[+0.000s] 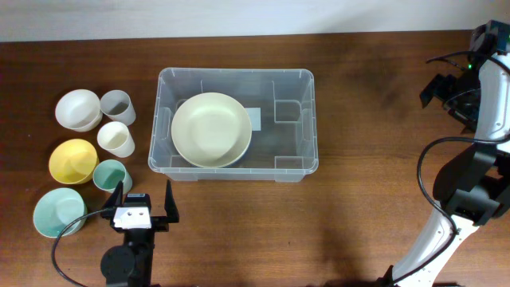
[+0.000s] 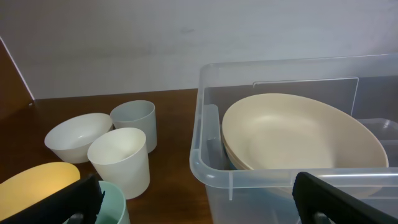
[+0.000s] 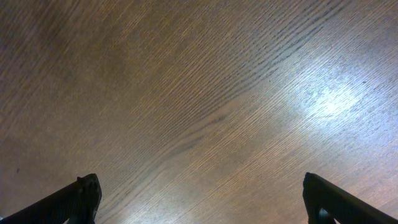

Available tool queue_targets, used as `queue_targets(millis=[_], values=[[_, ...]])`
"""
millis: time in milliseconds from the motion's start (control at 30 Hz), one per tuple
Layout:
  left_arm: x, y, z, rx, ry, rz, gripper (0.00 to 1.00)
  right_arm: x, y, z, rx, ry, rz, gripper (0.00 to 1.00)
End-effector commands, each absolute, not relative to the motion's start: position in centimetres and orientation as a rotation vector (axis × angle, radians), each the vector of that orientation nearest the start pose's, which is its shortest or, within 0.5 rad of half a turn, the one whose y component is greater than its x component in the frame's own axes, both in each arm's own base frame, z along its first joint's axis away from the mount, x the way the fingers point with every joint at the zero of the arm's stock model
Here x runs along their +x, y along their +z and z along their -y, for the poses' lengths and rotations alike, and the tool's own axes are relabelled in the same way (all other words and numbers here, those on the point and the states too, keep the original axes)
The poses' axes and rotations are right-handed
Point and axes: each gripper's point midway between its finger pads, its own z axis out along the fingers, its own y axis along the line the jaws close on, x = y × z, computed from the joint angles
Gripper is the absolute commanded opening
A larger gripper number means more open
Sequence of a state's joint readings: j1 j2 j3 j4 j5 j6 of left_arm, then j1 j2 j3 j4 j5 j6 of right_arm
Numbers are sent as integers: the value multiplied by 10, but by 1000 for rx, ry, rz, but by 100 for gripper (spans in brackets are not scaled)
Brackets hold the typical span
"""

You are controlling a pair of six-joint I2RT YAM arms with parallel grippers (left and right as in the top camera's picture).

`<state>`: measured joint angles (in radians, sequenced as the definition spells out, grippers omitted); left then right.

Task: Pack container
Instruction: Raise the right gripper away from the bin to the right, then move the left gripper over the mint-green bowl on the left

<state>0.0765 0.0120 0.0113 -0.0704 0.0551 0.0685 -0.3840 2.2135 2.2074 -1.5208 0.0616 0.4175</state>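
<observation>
The clear container (image 1: 303, 88) sits mid-table with a cream bowl (image 1: 211, 129) inside its left half; both also show in the left wrist view, the container's rim (image 2: 214, 168) and the cream bowl (image 2: 298, 134). Left of the container stand a white bowl (image 1: 77, 109), grey cup (image 1: 116, 105), white cup (image 1: 116, 139), yellow bowl (image 1: 72, 160), mint cup (image 1: 110, 175) and teal bowl (image 1: 57, 212). My left gripper (image 1: 144, 201) is open and empty at the front left, beside the mint cup. My right gripper (image 1: 446, 88) is open and empty over bare wood at the far right.
The table's front edge lies just below my left arm. The wall runs along the table's far edge. Bare brown wood (image 3: 199, 93) lies between the container and my right arm.
</observation>
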Motion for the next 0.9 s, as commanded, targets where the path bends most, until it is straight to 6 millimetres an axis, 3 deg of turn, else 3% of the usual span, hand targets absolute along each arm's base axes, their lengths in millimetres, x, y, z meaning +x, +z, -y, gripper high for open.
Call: queue_targets(millis=[0, 133, 233, 400, 500, 733, 867], values=[[246, 158, -8, 52, 74, -1644, 100, 398, 137, 174, 1212, -97, -2852, 99], [246, 167, -21, 7, 148, -1610, 100, 398, 137, 174, 1212, -97, -2852, 99], [246, 179, -20, 12, 145, -1560, 100, 398, 137, 174, 1212, -97, -2852, 99], [241, 227, -2, 102, 89, -1359, 100, 398, 137, 174, 1212, -97, -2852, 99], [235, 253, 0, 108, 95, -1289, 100, 398, 137, 174, 1212, -97, -2852, 99], [228, 317, -17, 51, 194, -1315, 100, 398, 137, 174, 1212, -97, -2852, 99], [250, 358, -38, 8, 306, -1454, 100, 398, 137, 174, 1212, -97, -2852, 99]])
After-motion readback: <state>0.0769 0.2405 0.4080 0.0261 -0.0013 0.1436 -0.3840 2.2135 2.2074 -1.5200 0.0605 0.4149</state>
